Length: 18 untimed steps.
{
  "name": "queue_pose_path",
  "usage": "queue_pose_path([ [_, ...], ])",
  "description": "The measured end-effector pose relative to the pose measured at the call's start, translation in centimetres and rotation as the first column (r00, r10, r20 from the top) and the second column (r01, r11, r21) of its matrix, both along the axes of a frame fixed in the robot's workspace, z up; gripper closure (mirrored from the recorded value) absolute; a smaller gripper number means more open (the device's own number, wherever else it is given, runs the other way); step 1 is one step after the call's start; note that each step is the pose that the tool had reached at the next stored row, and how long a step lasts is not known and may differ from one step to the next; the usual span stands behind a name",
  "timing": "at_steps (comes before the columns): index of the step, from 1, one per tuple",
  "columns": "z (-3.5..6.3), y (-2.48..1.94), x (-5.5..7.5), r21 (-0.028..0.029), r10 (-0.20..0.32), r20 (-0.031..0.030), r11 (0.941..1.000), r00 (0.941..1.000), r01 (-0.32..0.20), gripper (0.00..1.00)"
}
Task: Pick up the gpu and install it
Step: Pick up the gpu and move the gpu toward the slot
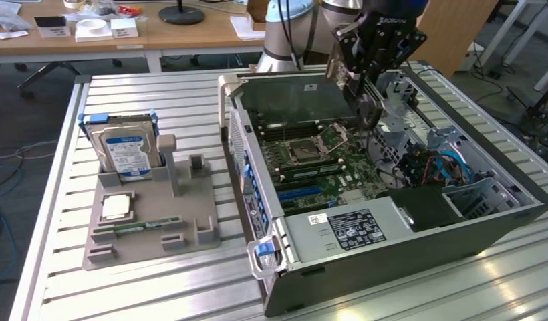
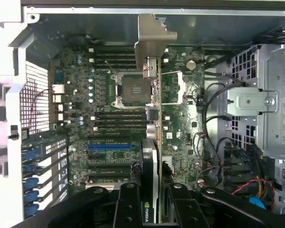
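Now, arm (image 1: 381,30) vert., fingers (image 2: 128,205) clamp gpu (image 2: 151,164)

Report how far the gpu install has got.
Done: the gpu is picked up and clamped in the end effector.
In hand: the card hangs edge-on over the motherboard inside the open computer case, its metal bracket toward the case wall.
Left: seating it. The card appears to sit above the board, not yet pressed into any slot.
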<state>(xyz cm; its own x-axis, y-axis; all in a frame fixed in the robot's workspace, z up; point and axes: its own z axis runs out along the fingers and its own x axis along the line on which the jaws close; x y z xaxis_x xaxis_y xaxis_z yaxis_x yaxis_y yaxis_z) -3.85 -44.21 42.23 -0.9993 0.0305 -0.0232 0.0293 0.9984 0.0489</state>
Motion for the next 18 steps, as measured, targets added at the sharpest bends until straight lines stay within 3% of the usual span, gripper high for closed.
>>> queue_pose_path([
  [18,0.0,0.01,4.8,-0.0001,0.0,0.0,1.0,1.0,0.0,0.73],
])
